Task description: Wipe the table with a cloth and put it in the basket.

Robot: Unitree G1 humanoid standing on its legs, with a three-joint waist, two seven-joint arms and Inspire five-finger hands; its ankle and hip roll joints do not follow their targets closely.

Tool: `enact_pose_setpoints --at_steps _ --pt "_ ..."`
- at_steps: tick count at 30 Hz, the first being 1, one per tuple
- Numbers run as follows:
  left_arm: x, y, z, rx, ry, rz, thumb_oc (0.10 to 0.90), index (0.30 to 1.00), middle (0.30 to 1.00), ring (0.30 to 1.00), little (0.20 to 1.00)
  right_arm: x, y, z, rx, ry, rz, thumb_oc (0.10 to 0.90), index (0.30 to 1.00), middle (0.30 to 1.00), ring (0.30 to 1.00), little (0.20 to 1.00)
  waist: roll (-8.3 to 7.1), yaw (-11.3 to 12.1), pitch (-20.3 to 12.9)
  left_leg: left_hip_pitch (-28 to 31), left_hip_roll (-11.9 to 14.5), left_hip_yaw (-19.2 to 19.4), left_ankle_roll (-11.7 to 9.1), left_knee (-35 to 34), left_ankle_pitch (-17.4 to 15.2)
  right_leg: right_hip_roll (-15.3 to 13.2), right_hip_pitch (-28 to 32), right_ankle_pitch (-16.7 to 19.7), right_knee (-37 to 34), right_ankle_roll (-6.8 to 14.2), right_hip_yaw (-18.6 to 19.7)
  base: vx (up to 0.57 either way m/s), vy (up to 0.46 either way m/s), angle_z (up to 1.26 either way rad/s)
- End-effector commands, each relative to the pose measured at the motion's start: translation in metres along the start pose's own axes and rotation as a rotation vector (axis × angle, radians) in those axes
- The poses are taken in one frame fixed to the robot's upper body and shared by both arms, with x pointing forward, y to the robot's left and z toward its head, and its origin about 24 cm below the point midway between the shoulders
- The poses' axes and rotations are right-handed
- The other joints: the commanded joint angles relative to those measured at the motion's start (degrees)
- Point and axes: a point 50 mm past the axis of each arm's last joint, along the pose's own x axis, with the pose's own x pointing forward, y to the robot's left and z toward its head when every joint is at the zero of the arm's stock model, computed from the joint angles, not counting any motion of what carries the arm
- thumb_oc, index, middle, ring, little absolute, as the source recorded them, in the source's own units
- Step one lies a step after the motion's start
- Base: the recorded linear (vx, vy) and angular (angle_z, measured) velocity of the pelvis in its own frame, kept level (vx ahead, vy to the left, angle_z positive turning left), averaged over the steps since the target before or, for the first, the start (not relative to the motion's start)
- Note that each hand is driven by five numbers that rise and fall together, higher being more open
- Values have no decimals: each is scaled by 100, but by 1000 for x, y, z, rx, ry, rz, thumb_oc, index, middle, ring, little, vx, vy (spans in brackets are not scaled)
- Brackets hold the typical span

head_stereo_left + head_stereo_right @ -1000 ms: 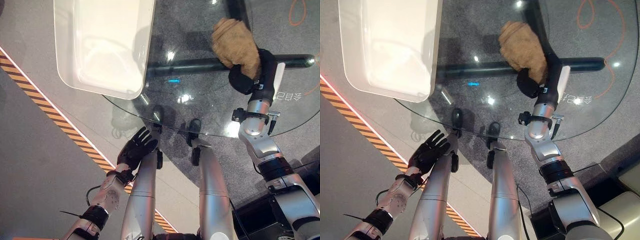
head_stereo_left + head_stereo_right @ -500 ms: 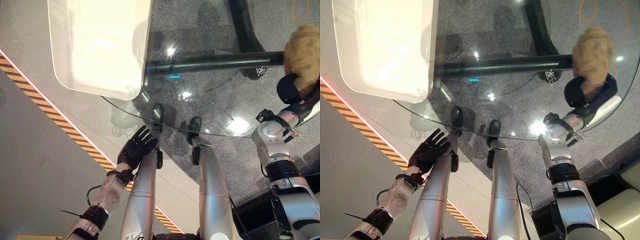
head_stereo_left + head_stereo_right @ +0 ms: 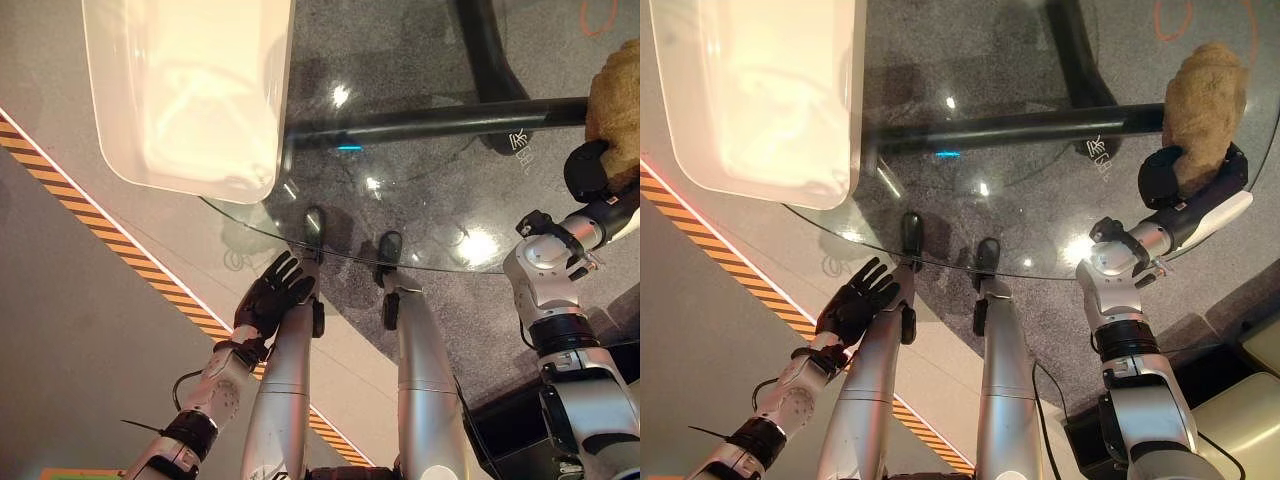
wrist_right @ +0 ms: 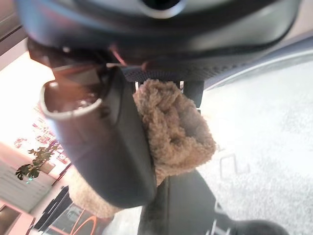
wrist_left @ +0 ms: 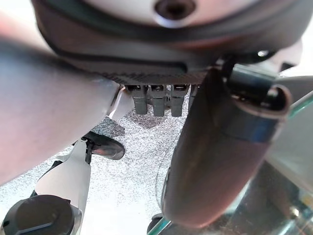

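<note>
The robot's right hand (image 3: 1180,175) is curled tight around a tan, fuzzy cloth (image 3: 1207,90), holding it over the far right part of the round glass surface (image 3: 1040,200). Most of the cloth bunches up beyond the fingers, and I cannot tell whether its lower side touches the glass. In the right wrist view the cloth (image 4: 173,129) is pressed between the thumb and the palm, a fluffy lump bulging out past the dark thumb (image 4: 105,142).

The white basket (image 3: 190,90) sits on the far left part of the surface, well apart from the cloth, with its near corner reaching over the glass edge. A dark bar of the table's frame (image 3: 420,122) shows through the glass between the basket and the right hand.

The left hand (image 3: 273,295) hangs low near the front edge of the glass, fingers spread and relaxed, holding nothing. A yellow and black striped line (image 3: 120,250) runs across the floor on the left.
</note>
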Motion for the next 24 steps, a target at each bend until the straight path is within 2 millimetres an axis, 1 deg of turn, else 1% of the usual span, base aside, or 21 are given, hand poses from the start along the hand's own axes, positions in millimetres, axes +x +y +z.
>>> enact_pose_setpoints --at_steps 1,4,8,11,13,14,20,22,24 --pt "-18 -39 -68 -114 214 -115 800 900 900 900 900 15 -5 56 95 -328 58 100 300 300 300 200 323 18 -103 74 -200 357 381 1136 -1247 495 184 1430 -1541 -30 18 0 0 0" --pt "-19 -40 -69 -115 213 -116 800 900 900 900 900 4 8 66 76 -382 178 100 300 300 300 200 311 15 -103 61 -204 350 375 1145 -1241 493 169 1414 -1519 -29 17 0 0 0" --pt "-19 -40 -69 -120 206 -114 800 900 900 900 900 -22 25 68 54 -412 418 100 300 300 300 200 281 -12 -103 8 -191 380 367 1155 -1226 486 110 1392 -1484 -34 19 0 0 0" --pt "-21 -36 -71 -124 198 -112 800 900 900 900 900 -48 32 59 36 -407 581 100 300 300 300 200 256 -37 -103 -3 -164 421 366 1123 -1202 487 90 1383 -1486 -40 7 0 0 0" --pt "-22 -35 -71 -126 192 -112 800 900 900 900 900 -61 34 52 24 -397 666 100 300 300 300 200 243 -57 -103 -6 -158 442 366 1100 -1183 488 88 1381 -1503 -49 5 20 25 3" --pt "-28 -33 -78 -134 208 -102 800 900 900 900 900 -71 32 42 8 -364 720 100 300 300 300 200 251 -47 -103 196 -141 403 337 1137 -1355 516 275 1215 -1444 -14 25 44 29 2" --pt "-31 -30 -80 -139 202 -104 800 900 900 900 900 -111 30 19 -3 -284 919 100 300 300 300 200 222 -87 -103 166 -121 433 322 1114 -1311 491 254 1212 -1454 -8 21 8 5 0" --pt "-31 -31 -79 -138 200 -105 800 900 900 900 900 -120 30 15 1 -264 967 100 300 300 300 200 217 -94 -103 155 -120 440 320 1109 -1299 488 243 1213 -1455 -6 20 0 0 0" --pt "-32 -30 -79 -139 199 -105 800 900 900 900 900 -124 29 12 4 -249 996 100 300 300 300 200 213 -100 -103 157 -119 445 320 1103 -1292 483 247 1215 -1462 -5 18 1 4 -2"
